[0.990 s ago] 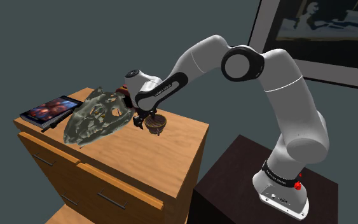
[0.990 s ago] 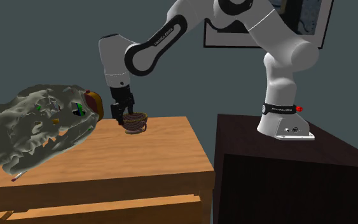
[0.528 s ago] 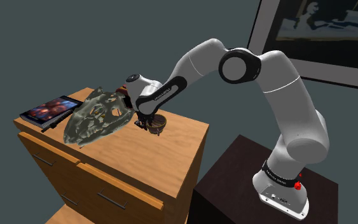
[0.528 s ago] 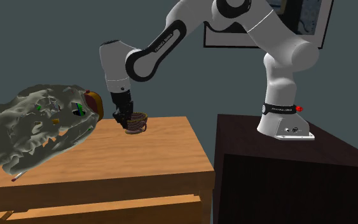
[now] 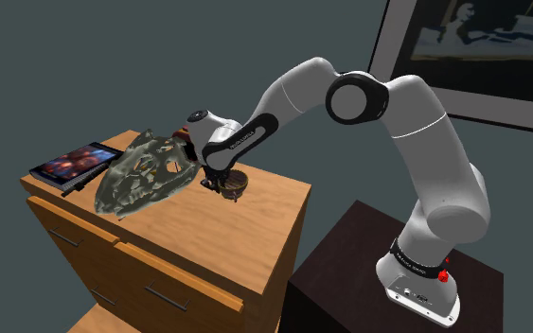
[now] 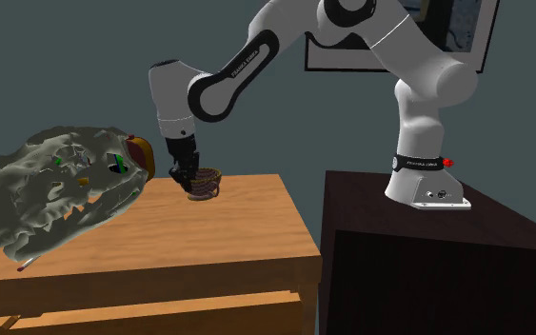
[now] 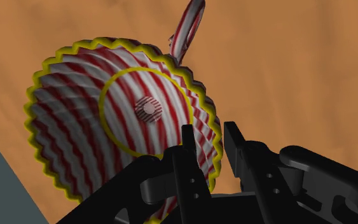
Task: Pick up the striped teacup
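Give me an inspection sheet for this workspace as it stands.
Surface: wooden dresser top, drawers below.
Job's things: striped teacup, red and white with a yellow rim, upright on the dresser top, handle on the side away from the fingers.
Clutter: grey-green crumpled object beside the cup; tablet at the shoulder view's left end; small red and yellow thing behind the crumpled object.
Grippers: gripper astride the cup's wall, one finger inside, one outside, clasping it as far as shows.
Cables: nothing seen.
Surroundings: dark stand, grey wall, framed picture.
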